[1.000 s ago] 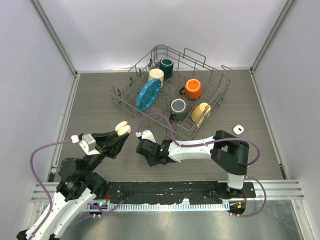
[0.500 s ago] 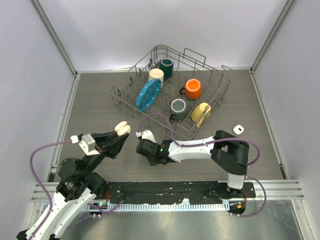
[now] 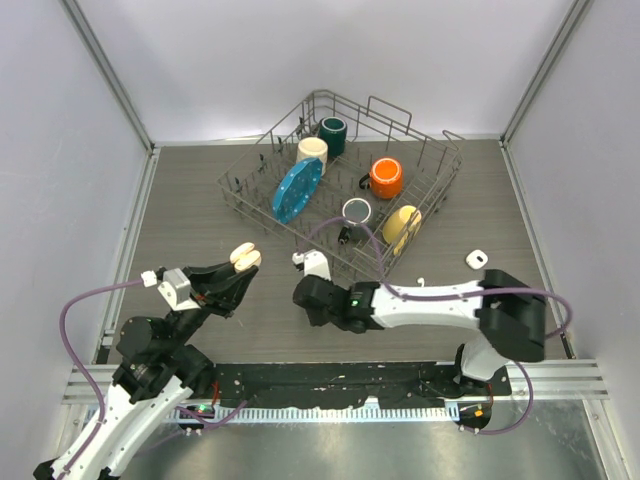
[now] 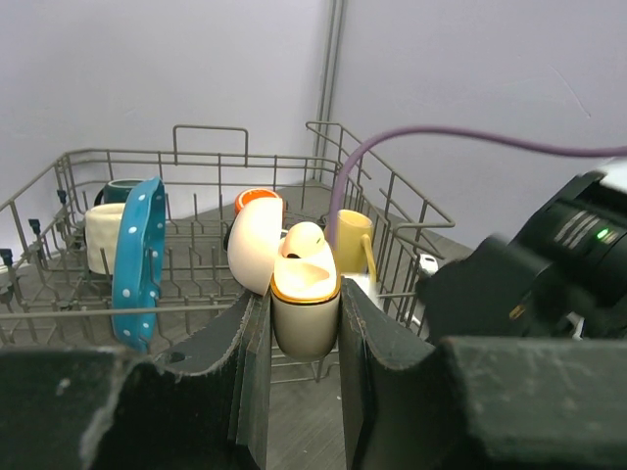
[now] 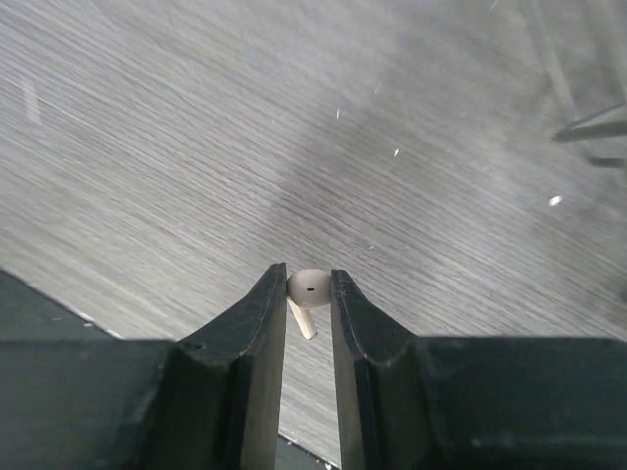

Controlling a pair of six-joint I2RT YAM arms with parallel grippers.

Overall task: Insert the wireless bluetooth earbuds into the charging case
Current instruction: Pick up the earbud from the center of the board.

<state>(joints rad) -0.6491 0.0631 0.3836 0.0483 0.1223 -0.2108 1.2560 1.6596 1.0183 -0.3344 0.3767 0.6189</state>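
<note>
My left gripper (image 4: 305, 318) is shut on a cream-beige charging case (image 4: 306, 323) with an orange rim, held upright with its lid (image 4: 254, 240) open. One cream earbud (image 4: 303, 239) sits in the case. In the top view the case (image 3: 245, 257) is held above the table at the left. My right gripper (image 5: 309, 281) is shut on a cream-beige earbud (image 5: 313, 287), with the stem hanging down between the fingers, above bare table. In the top view the right gripper (image 3: 306, 295) is a little right of the case. Both earbuds are in view.
A wire dish rack (image 3: 232, 190) at the back holds a blue plate (image 3: 296, 188) and several mugs. The rack's front edge is close behind both grippers. A small white case-like object (image 3: 476, 259) lies on the table at the right.
My right arm has moved to the right, so its gripper is farther from the case. My left gripper and the case have not moved.
</note>
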